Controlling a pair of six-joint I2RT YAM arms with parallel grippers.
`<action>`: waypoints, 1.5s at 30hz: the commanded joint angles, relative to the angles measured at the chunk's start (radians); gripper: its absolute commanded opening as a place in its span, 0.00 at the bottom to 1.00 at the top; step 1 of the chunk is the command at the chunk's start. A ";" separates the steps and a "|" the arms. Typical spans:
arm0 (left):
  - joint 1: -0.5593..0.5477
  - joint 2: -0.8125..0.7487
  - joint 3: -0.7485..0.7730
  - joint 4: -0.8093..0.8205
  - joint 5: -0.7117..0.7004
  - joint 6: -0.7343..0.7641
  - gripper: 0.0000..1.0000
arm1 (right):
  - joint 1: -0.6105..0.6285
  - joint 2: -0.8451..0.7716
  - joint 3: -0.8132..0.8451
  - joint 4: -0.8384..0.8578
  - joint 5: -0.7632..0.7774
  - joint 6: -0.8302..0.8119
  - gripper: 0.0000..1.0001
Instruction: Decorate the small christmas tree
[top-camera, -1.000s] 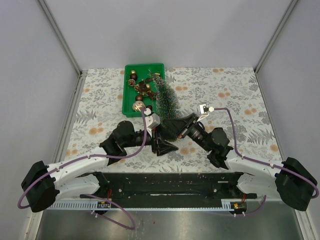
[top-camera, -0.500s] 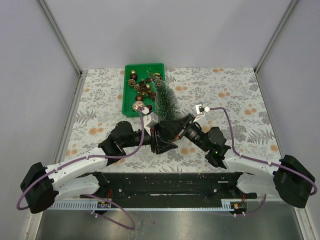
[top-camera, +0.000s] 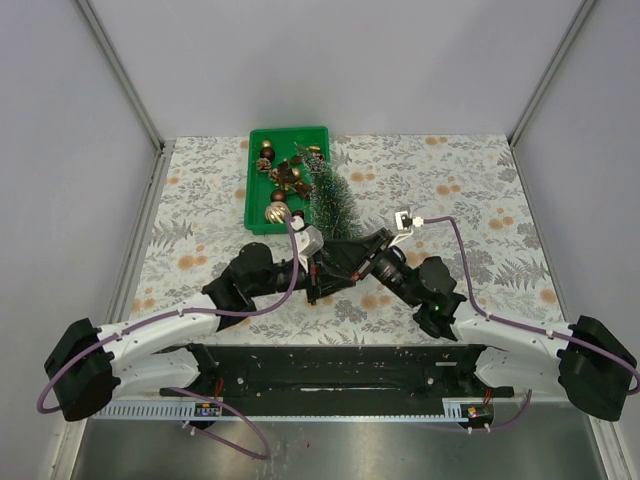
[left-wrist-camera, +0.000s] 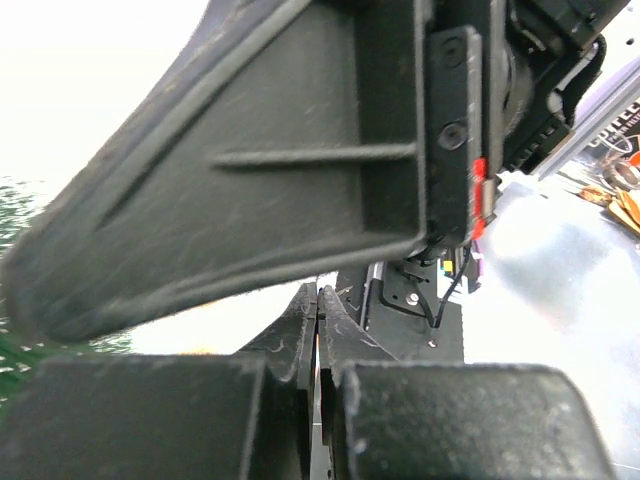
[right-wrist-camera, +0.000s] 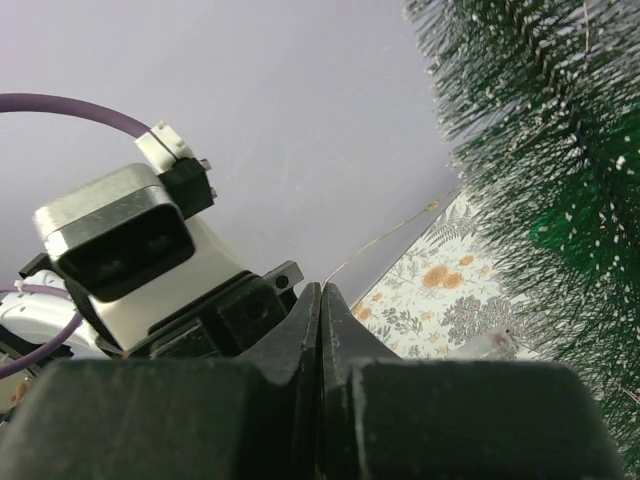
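Observation:
The small christmas tree (top-camera: 328, 195) stands upright beside the green tray (top-camera: 251, 190); its frosted needles (right-wrist-camera: 540, 150) fill the right of the right wrist view. My right gripper (right-wrist-camera: 322, 288) is shut on a thin gold wire (right-wrist-camera: 385, 238) that runs up from its tips toward the tree. In the top view the right gripper (top-camera: 330, 266) and left gripper (top-camera: 316, 282) meet tip to tip just in front of the tree. My left gripper (left-wrist-camera: 319, 292) is shut, right under the right gripper's finger (left-wrist-camera: 250, 180). Whether it pinches the wire I cannot tell.
Several brown and gold ornaments (top-camera: 281, 175) lie in the tray, a gold ball (top-camera: 276, 212) at its near end. A small clear piece (right-wrist-camera: 490, 343) lies on the floral tablecloth (top-camera: 460, 200) near the tree. Grey walls enclose the table.
My left gripper has shut, having stood open in the earlier frames, and has drawn in close under the right gripper. The right gripper stays shut and has shifted slightly.

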 joint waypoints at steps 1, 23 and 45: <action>0.040 -0.044 0.015 -0.033 -0.014 0.032 0.00 | 0.011 -0.071 -0.002 -0.006 0.062 -0.047 0.00; 0.283 -0.211 0.003 -0.328 -0.028 0.247 0.00 | 0.011 -0.371 0.013 -0.569 0.128 -0.090 0.64; 0.318 -0.176 0.009 -0.218 -0.301 0.714 0.00 | 0.008 -0.034 0.314 -0.680 0.415 -0.535 0.99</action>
